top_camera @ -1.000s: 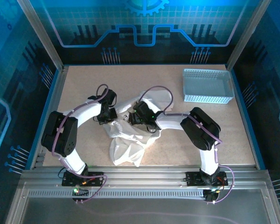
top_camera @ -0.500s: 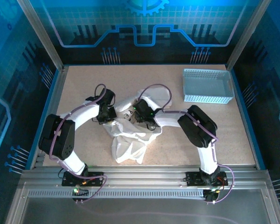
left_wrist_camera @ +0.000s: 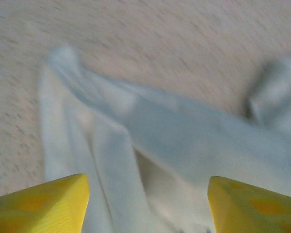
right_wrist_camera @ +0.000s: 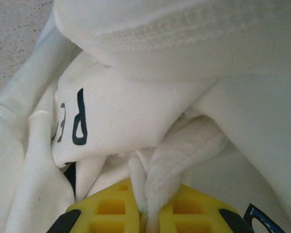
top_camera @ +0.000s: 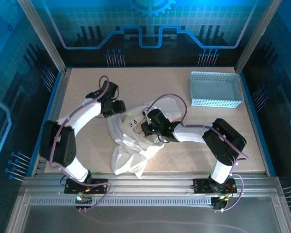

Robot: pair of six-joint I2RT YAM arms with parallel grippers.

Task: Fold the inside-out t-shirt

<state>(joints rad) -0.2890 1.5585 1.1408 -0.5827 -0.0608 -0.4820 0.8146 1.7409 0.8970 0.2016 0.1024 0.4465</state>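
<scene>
The white inside-out t-shirt lies crumpled mid-table, dark letters showing on top. My left gripper hovers at the shirt's far left edge. In the left wrist view it is open, yellow fingertips wide apart over a flat stretch of the cloth. My right gripper sits on the middle of the pile. The right wrist view shows it shut on a rolled fold of the shirt, beside the printed letters.
The light blue-grey perforated basket stands at the far right of the table, apart from the shirt. Bare tabletop lies far left, and more tabletop lies near right. Blue walls and frame posts ring the table.
The right gripper has just closed on a fold of the shirt. The left gripper has shifted toward the far side, to the shirt's edge.
</scene>
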